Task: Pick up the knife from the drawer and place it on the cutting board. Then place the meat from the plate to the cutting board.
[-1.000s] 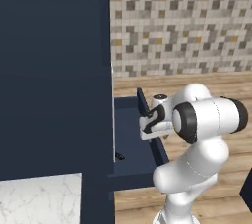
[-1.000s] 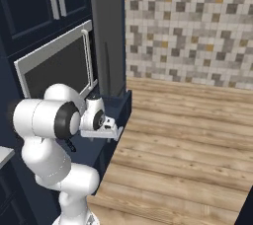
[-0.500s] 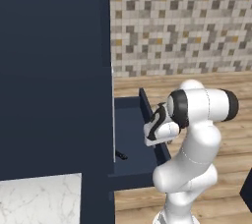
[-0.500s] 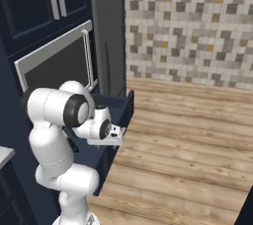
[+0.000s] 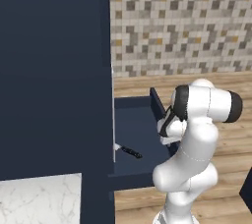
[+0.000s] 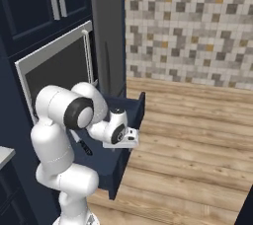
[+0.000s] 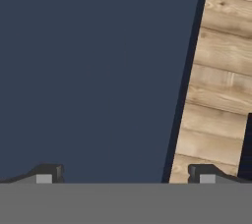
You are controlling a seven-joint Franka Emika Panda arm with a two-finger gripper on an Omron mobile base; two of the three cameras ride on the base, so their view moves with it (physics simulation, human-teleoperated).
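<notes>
Arm pulled the drawer further open in the last second. Gripper (image 7: 123,173) spread wide, the drawer's front wall between its fingertips. Knife (image 5: 131,152) flat on the drawer's near-left floor, untouched; grasp not yet begun.

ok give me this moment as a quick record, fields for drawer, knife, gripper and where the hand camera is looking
drawer: pulled open, flat navy interior
knife: lies on the drawer floor, near the cabinet side, black handle, not held
gripper: open, fingertips wide apart, the drawer's front wall between them, pulling the drawer open
hand view: looks down on the drawer floor and its edge, wooden floor beyond
task stage: knife not yet picked up
</notes>
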